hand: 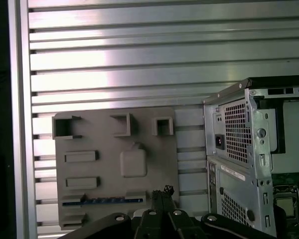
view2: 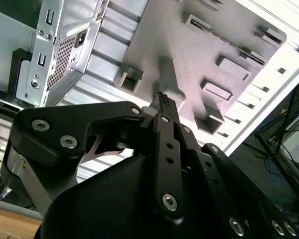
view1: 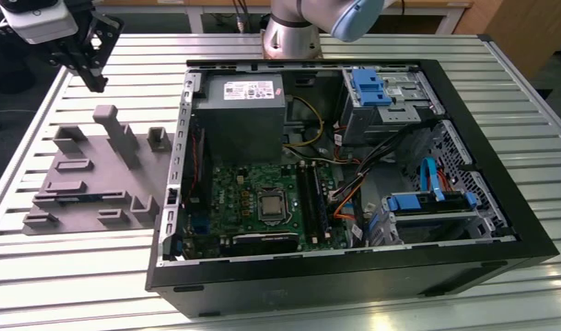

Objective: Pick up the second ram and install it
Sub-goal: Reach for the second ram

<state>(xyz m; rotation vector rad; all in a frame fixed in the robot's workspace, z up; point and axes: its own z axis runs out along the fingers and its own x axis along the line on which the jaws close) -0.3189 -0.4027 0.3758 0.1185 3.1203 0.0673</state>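
Second ram (hand: 102,200) sits in a long slot of the grey holder plate (hand: 102,142) on the worktop (hand: 114,59), beside the open computer case (view1: 354,276). It shows as a thin blue strip with dark patches.

Judged light, stiff and fragile. Best grip: across the flat faces near mid-length, clear of the contacts.

My hand (view1: 98,84) hangs above the plate, fingers closed together and empty.

The second ram, a long, thin, flat blue circuit-board stick (hand: 109,200), sits on its edge in a narrow slot of a grey moulded holder plate (hand: 102,147). The slot is near one edge of the plate, which rests flat on the ribbed metal counter (hand: 114,59).
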